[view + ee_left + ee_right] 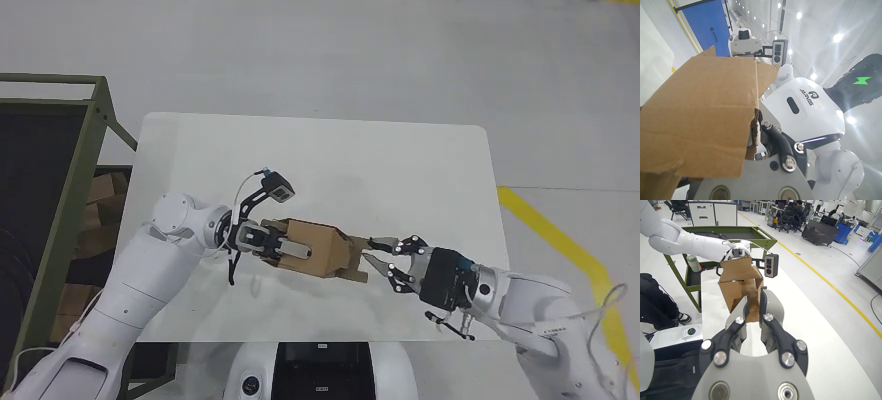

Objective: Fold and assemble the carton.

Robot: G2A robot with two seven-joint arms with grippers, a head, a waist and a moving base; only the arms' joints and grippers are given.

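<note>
A brown carton (315, 250) is held up in the air above the white table (400, 170). Its open end with loose flaps faces my right gripper (377, 255). My left gripper (278, 244) is shut on the carton's other end, and one black finger (778, 136) shows beside the cardboard wall (702, 113). In the right wrist view my right gripper (754, 306) is nearly shut, its tips right at the mouth of the carton (740, 283), over the bottom flap. The upper flap stands up at the near end.
A green metal cart (90, 130) stands left of the table, with cardboard pieces (100, 215) stacked in it and a pale cup (693, 264) on its shelf. The table's back half is bare. A yellow floor line (550, 230) runs to the right.
</note>
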